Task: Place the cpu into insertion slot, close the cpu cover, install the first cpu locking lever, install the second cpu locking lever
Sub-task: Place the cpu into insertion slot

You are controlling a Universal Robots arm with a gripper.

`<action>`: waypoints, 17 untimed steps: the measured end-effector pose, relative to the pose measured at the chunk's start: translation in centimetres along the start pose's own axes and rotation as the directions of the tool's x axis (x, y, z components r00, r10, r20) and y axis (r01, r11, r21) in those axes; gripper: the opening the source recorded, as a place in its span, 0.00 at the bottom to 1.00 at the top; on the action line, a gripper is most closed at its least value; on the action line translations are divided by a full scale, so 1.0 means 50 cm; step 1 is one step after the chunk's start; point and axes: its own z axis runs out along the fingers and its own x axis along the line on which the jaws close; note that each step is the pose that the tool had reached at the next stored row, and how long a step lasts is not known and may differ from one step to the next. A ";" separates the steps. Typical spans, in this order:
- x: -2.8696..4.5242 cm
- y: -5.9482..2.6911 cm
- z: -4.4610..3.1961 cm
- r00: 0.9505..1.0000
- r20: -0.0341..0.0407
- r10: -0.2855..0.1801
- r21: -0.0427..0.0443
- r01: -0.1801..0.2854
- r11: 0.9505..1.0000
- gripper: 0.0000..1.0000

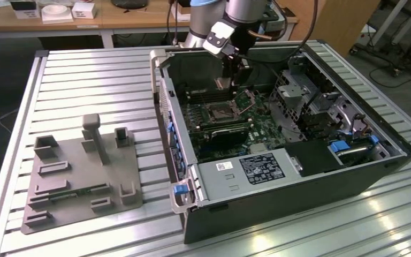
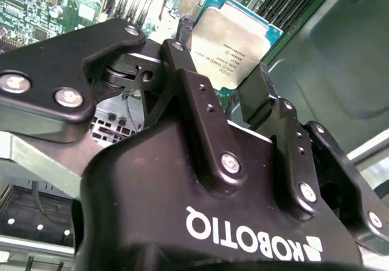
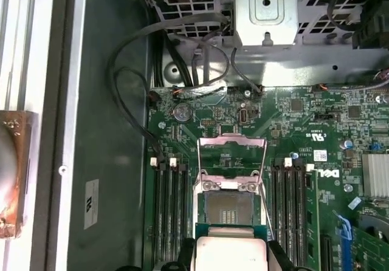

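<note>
My gripper [image 1: 232, 80] reaches down into the open computer case and is shut on the cpu [image 2: 234, 40], a flat square chip with a silvery top on a green edge. Black fingers [image 2: 183, 33] clamp two opposite sides of the chip. In the first wrist view the cpu [image 3: 231, 254] hangs just above and slightly off the insertion slot [image 3: 230, 209], a dark square socket on the green board. The cpu cover [image 3: 232, 155] is swung open, lying back from the socket. In the exterior view the insertion slot [image 1: 218, 111] lies below the gripper, with the raised cpu cover [image 1: 248, 97] beside it.
The case wall [image 1: 164, 101] stands on a slatted metal table [image 1: 91, 75]. Black memory slots [image 3: 170, 204] flank the socket on both sides. A metal drive cage [image 3: 267, 10] and loose cables [image 3: 130, 70] lie beyond it. A grey fixture plate [image 1: 77, 176] sits at the exterior view's left.
</note>
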 end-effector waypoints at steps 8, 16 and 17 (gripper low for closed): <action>0.000 0.000 0.006 1.000 -0.002 0.000 0.000 0.000 1.000 0.54; 0.000 0.000 0.008 1.000 -0.002 0.000 0.000 0.000 1.000 0.54; 0.000 0.000 0.010 1.000 -0.002 0.000 0.000 0.000 1.000 0.54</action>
